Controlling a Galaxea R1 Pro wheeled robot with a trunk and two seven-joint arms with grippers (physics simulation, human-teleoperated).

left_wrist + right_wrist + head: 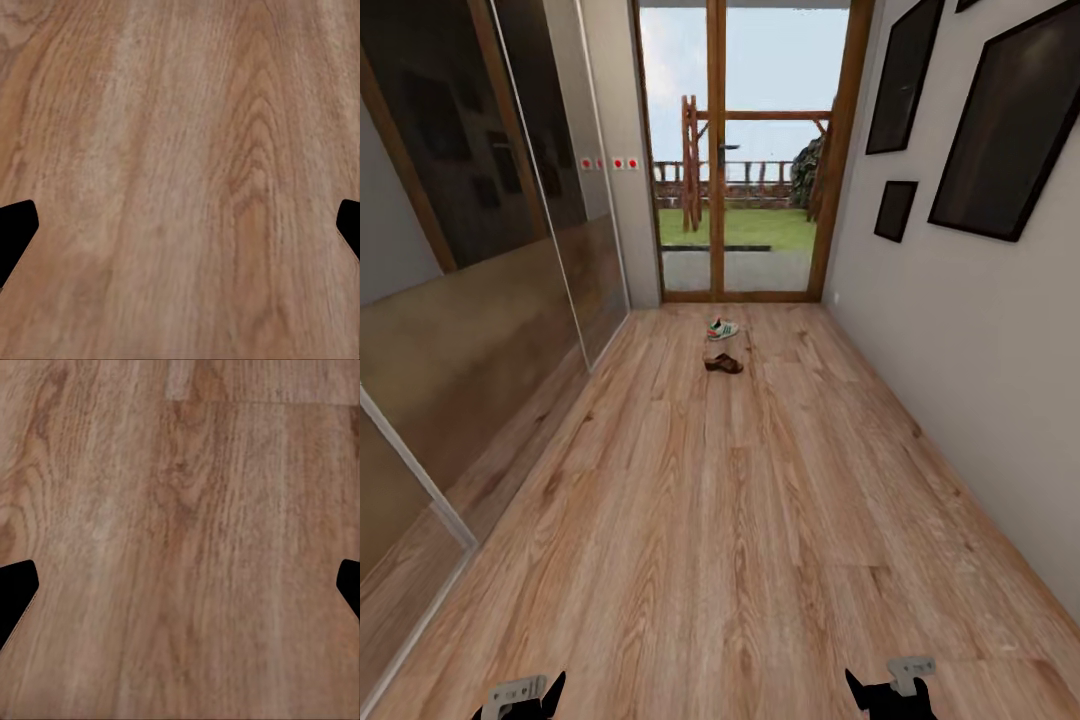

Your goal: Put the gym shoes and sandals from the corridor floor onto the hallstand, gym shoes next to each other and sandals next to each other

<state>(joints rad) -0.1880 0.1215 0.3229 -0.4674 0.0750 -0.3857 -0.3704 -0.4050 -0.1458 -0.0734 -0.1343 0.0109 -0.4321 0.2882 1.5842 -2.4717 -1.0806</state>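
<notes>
Far down the corridor floor (740, 520), near the glass door, lies a cream-white gym shoe (722, 328) with green stripes. Just in front of it rests a brown sandal (724, 365). Both are well ahead of me and far from either arm. At the bottom edge of the head view, my left gripper (520, 700) and right gripper (890, 695) hang low over the planks. The left wrist view has the left gripper (180, 232) open over bare wood, and the right wrist view has the right gripper (180, 592) open the same way, nothing between the fingers. The hallstand is out of view.
Mirrored wardrobe doors (480, 300) run along the left side. A plain wall (960, 380) with dark framed pictures (1010, 120) bounds the right. A wood-framed glass door (740, 160) closes the far end. Wood planks stretch between me and the shoes.
</notes>
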